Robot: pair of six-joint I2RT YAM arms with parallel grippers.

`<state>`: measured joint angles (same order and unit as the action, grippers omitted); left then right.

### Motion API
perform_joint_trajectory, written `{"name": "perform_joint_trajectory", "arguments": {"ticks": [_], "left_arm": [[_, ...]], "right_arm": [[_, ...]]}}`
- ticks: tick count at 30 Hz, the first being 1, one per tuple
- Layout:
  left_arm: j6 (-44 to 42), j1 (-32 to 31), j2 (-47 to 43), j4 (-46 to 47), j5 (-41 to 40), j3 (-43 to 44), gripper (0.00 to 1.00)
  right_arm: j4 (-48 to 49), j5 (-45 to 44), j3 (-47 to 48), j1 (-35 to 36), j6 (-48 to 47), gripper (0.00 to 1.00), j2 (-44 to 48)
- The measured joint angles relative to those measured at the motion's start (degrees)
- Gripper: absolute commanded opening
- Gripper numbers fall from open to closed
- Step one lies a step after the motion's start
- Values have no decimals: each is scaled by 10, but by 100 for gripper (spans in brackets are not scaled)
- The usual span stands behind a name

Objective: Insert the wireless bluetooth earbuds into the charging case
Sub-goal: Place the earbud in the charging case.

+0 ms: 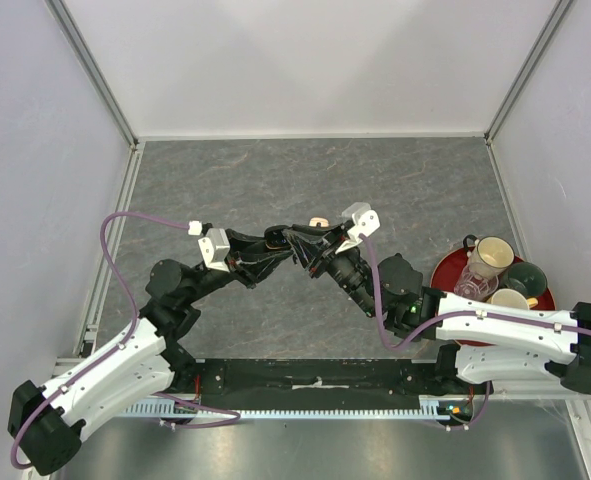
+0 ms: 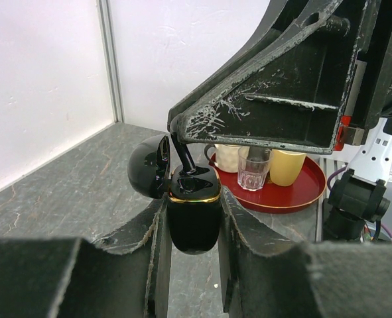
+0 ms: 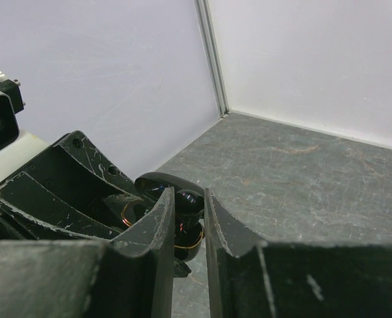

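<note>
1. Left hand (image 2: 192,213) is clamped on one black charging case (image 2: 194,228), which stands upright with its lid swung open, over the middle of the worktop (image 1: 275,180)
2. Right hand (image 3: 189,213) is pinched narrow on one black earbud (image 2: 184,159), whose lower end meets the case's gold-rimmed opening
3. One red tray (image 1: 446,272) sits at the worktop's right side and carries four cups

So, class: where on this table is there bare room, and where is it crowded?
Bare: the far half of the table, beyond the arms, and the strip by the left wall. Crowded: the middle, where left gripper, holding the case, meets right gripper, holding an earbud, and the tray of cups near right.
</note>
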<state>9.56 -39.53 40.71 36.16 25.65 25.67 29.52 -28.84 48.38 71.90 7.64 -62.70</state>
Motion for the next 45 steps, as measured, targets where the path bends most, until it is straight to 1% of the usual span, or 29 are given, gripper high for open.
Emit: {"name": "perform_joint_trajectory", "arguments": {"ticks": [11,23,33,37,40,41,43,45], "left_arm": [[0,-1,0,0,-2,0,2],[0,-3,8,10,-25,0,2],[0,-3,9,14,-25,0,2],[0,-2,9,12,-26,0,2],[0,-2,9,13,-26,0,2],[0,-2,9,13,-27,0,2],[0,-2,9,13,-26,0,2],[0,-2,9,12,-26,-1,2]], "right_arm": [[0,3,0,10,-30,0,0],[-6,-6,0,18,-61,0,-1],[-11,-6,0,22,-70,1,-7],[-22,-6,5,21,-68,22,-9],[-42,-11,19,21,-60,32,-14],[-49,-12,23,21,-57,37,-15],[-56,-11,27,21,-47,40,-16],[-61,-8,30,23,-38,48,-16]]}}
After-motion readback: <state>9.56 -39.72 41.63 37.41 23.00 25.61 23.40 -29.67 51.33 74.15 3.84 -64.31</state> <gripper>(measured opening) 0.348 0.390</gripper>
